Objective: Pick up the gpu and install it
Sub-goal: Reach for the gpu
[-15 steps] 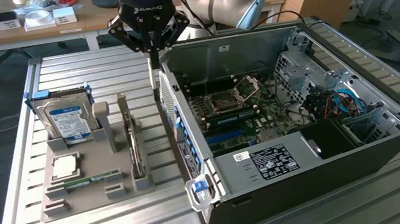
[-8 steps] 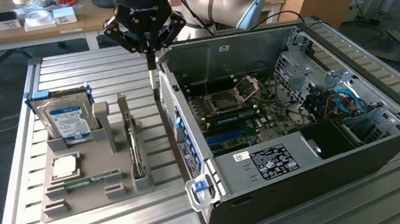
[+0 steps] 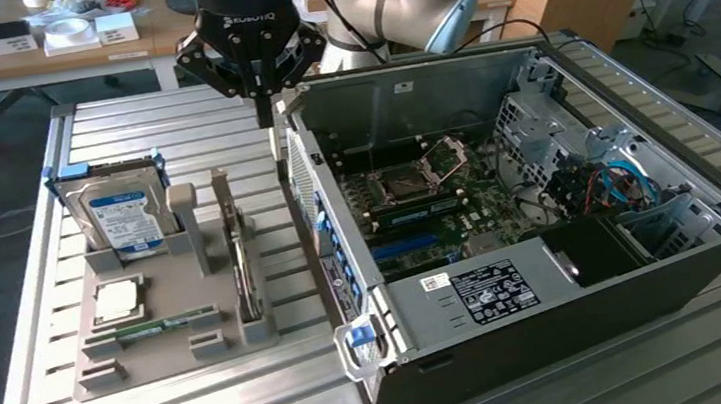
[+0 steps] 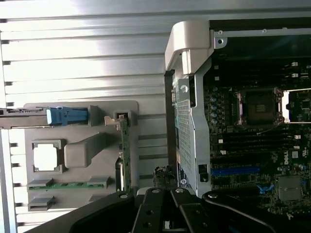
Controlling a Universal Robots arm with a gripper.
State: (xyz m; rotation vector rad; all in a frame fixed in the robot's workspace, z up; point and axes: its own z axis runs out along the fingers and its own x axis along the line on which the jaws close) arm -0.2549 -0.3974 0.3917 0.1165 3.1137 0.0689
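As pincer (image 3: 266, 114) hangs shut, gpu (image 3: 246, 269) near case (image 3: 550, 343) edge

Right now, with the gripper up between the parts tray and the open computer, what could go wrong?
1. The shut gripper hangs right beside the computer case's rear wall. A sideways move could bump it.
2. The gpu stands on its thin edge in the grey tray, with the hard drive nearby. An off-centre grab might tip the card or jam it in its holder.
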